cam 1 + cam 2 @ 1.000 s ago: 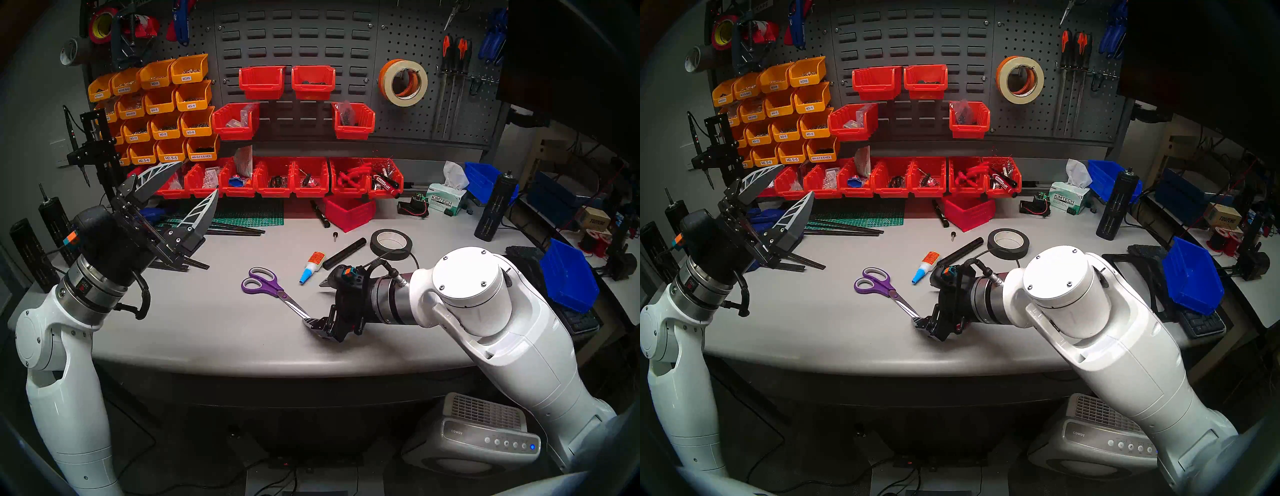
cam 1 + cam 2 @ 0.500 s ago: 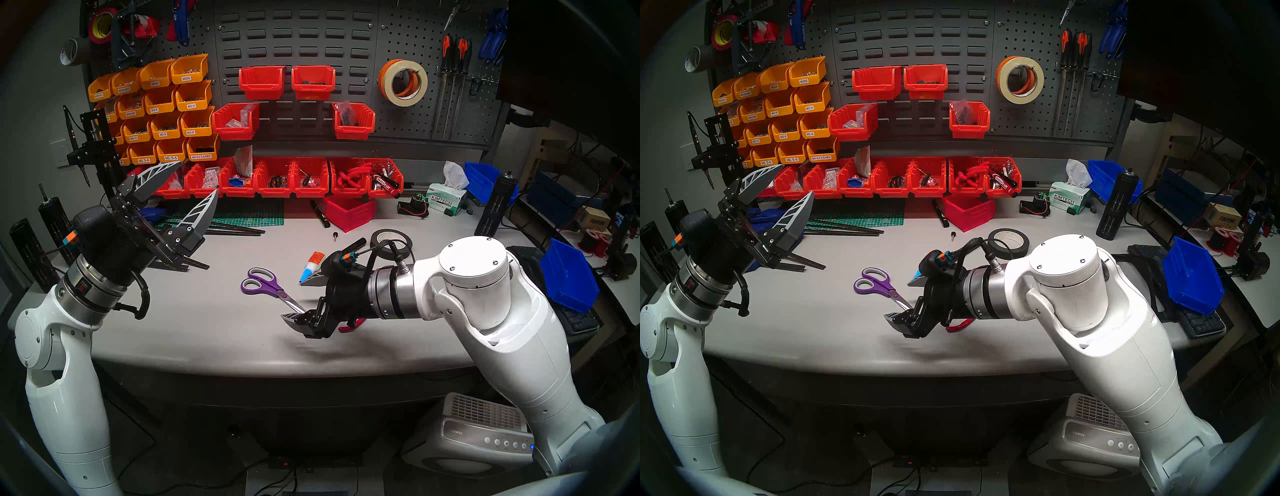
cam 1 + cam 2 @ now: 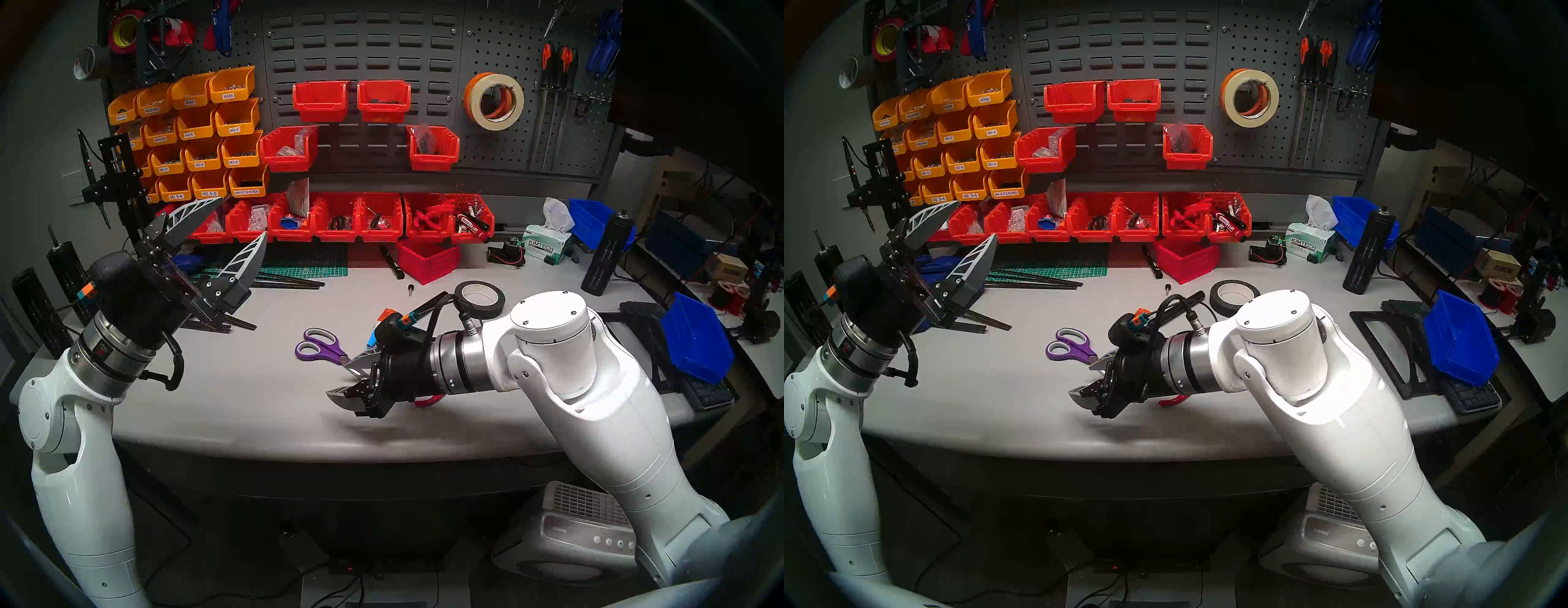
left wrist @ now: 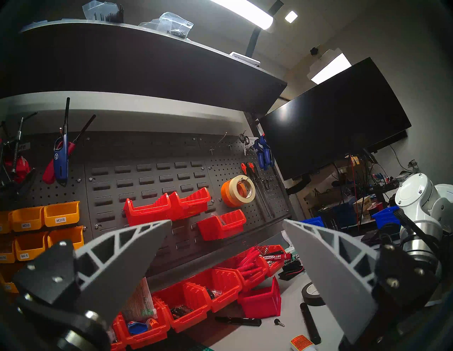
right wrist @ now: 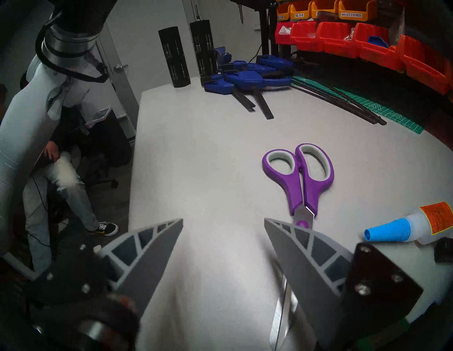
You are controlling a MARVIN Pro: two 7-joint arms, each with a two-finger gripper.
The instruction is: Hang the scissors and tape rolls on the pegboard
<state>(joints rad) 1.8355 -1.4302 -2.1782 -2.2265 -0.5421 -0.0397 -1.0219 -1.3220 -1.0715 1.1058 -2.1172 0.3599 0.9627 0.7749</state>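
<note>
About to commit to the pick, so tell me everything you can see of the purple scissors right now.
The scissors lie flat and closed on the grey table, not hung. Purple plastic handles with grey-lined loops point away from the right gripper; a purple pivot screw sits at the base of the silver blades. The blades run back under one of that gripper's fingers, whose open jaws hold nothing. A glue bottle lies beside them, apart.

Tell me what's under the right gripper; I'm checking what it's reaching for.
The scissors' silver blades run beneath one of the right gripper's open fingers. Purple handles show ahead on the table; the blade tips are hidden.
</note>
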